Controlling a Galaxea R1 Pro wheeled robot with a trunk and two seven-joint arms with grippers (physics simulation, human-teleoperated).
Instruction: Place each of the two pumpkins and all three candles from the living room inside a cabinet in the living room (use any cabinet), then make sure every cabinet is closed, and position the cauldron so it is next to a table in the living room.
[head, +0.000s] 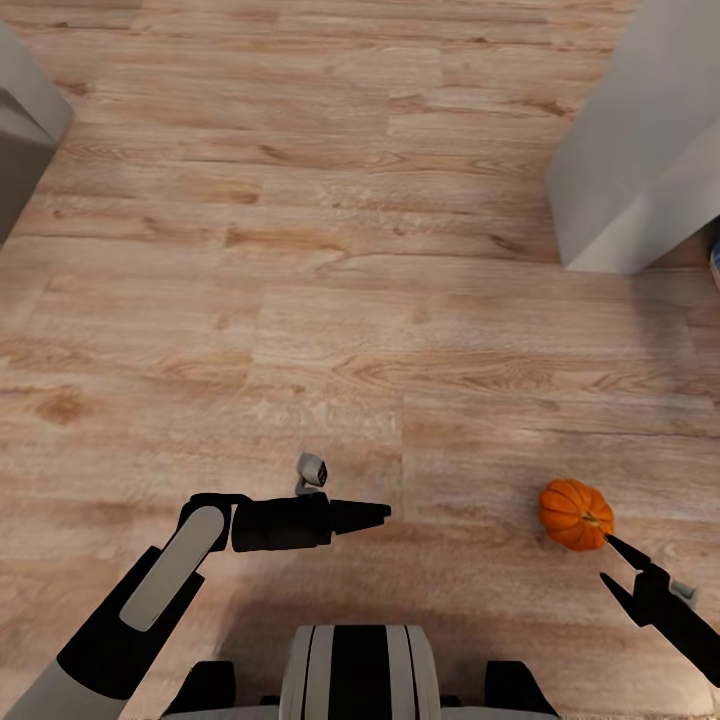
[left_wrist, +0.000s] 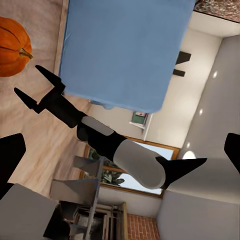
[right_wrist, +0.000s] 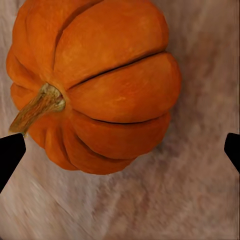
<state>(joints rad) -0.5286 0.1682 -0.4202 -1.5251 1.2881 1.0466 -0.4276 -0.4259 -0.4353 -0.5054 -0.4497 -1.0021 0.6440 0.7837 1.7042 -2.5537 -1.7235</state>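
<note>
One pumpkin (head: 575, 513) sits on the wood floor (head: 330, 300), at the lower right of the head view, standing upright. Right gripper (head: 612, 562) hangs just beside it with the jaws spread apart; the upper fingertip (head: 612, 543) is at the pumpkin's near edge, contact can't be confirmed. Right wrist view: pumpkin (right_wrist: 95, 82) close up, ribbed, tan stem (right_wrist: 37, 107), the two dark fingertips at the frame edges wide apart and nothing between them. Left gripper (head: 380, 514) is held over bare floor in front of the robot's trunk, pointing toward the right side, well apart from the pumpkin; in the head view it looks like a single closed point, but in the left wrist view its own fingertips (left_wrist: 10, 155) sit at opposite frame edges, so jaws apart, empty. Left wrist view also catches the right gripper (left_wrist: 32, 85) open next to the pumpkin (left_wrist: 12, 45), with a blue block (left_wrist: 125, 50) behind. A white panel (head: 640, 150) stands at upper right on the floor, a grey one (head: 25, 140) at upper left.
</note>
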